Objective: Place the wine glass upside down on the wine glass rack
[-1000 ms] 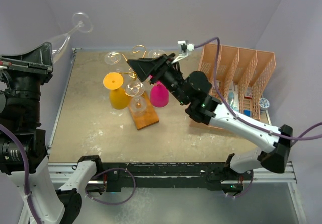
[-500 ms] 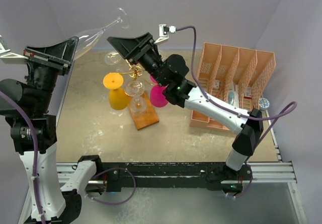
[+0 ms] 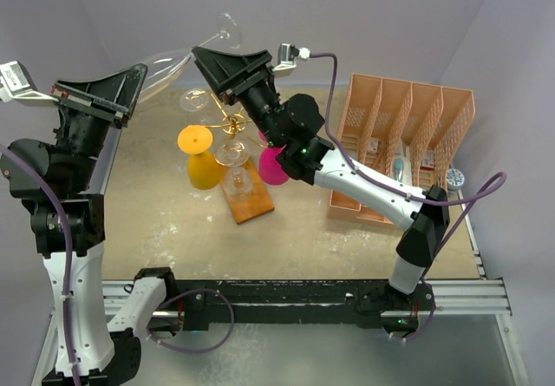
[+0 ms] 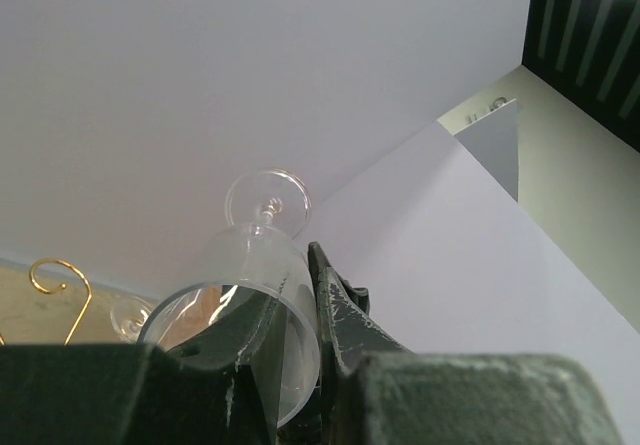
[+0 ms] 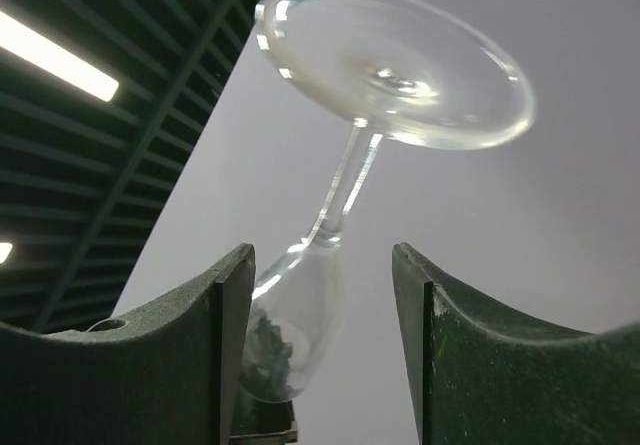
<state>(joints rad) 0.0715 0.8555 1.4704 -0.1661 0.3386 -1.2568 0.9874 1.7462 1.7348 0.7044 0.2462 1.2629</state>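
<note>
Left gripper (image 4: 290, 310) clamps wine glass (image 4: 258, 260) bowl; right gripper (image 5: 320, 265) apart, gaps beside stem.

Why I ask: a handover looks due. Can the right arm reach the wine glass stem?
Probably yes: the right gripper is open, the wine glass stem showing between its fingers, nothing blocking; the left gripper holds the bowl.

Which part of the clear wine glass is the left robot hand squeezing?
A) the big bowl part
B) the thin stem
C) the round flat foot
A: in the left wrist view the left gripper has its fingers pressed against the bowl of the wine glass, while the stem and the foot stick out free beyond them.
</note>
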